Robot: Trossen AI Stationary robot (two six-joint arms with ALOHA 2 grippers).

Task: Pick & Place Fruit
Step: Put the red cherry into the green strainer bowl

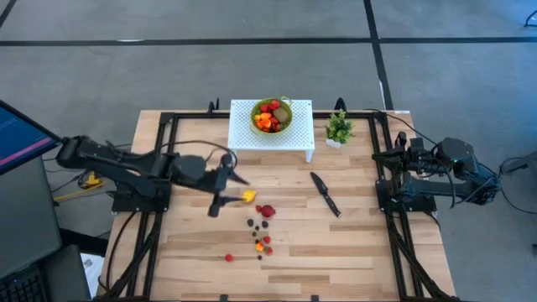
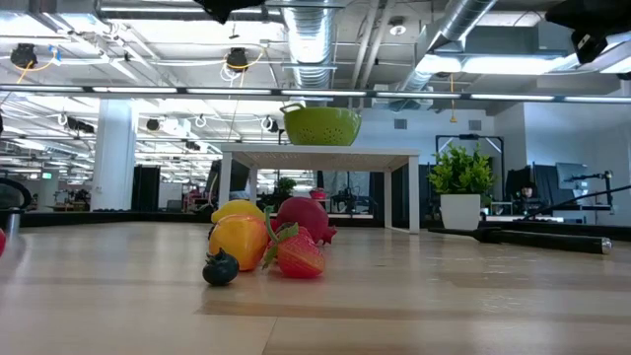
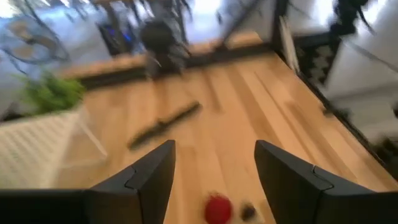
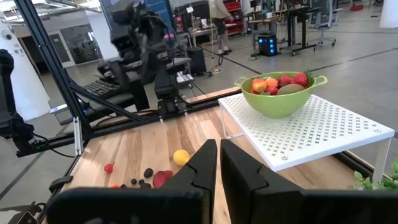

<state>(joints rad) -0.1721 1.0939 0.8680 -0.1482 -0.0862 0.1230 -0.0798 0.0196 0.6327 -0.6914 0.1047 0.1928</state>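
Observation:
Loose toy fruit lies on the wooden table: a yellow piece [image 1: 248, 196], a red one [image 1: 266, 210] and several small red, orange and dark berries [image 1: 261, 242] nearer the front edge. More fruit fills a green bowl [image 1: 271, 115] standing on a white perforated stand [image 1: 294, 138]. My left gripper [image 1: 228, 193] hovers open just left of the yellow piece, with nothing between its fingers [image 3: 214, 155]. In its wrist view a red fruit [image 3: 217, 208] and a dark berry [image 3: 247, 210] show below it. My right gripper [image 4: 219, 162] is shut and waits at the table's right edge.
A black knife [image 1: 325, 193] lies right of the loose fruit. A small potted plant [image 1: 338, 127] stands beside the stand's right end. Black frame rails [image 1: 382, 180] run along both sides of the table. Bare wood lies at the front and right of the knife.

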